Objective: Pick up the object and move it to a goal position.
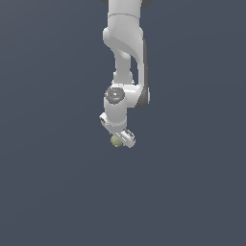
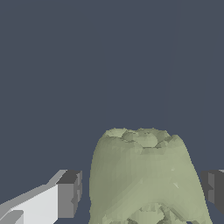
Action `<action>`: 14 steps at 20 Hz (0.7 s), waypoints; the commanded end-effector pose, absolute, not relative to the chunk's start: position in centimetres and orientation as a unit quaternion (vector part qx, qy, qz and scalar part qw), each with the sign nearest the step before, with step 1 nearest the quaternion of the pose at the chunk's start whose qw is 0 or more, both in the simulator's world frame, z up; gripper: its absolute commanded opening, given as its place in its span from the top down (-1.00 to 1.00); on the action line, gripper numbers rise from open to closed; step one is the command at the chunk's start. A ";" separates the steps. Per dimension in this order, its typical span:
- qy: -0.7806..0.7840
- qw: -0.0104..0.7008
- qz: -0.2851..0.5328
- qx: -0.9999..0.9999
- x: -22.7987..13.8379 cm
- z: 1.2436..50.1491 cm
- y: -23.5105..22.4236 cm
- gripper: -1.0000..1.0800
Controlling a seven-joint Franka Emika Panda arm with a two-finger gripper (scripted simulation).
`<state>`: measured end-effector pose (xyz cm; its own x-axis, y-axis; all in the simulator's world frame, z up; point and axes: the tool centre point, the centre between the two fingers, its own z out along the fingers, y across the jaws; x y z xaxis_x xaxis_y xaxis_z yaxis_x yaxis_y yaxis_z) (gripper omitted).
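The object (image 1: 115, 141) is a small lumpy olive-green blob that peeks out under the white arm's hand in the exterior view. In the wrist view the object (image 2: 144, 175) looms large, with a bumpy top. My gripper (image 2: 141, 192) straddles it, one grey finger pad (image 2: 70, 194) on one side and the other pad (image 2: 214, 190) on the opposite side. A thin dark gap shows between the first pad and the blob, so the jaws stand open around it. In the exterior view the gripper (image 1: 118, 138) points down, tilted a little, and its fingers are mostly hidden behind the hand.
A plain dark blue-grey surface (image 1: 192, 192) fills both views. No other object, container or edge shows.
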<state>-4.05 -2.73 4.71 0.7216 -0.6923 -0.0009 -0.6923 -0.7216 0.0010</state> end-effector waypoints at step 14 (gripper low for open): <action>-0.373 0.000 0.001 0.928 -3.9 4.2 -2.7 1.00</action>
<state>-3.91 -2.65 4.19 0.7220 -0.6919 0.0006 -0.6919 -0.7220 -0.0012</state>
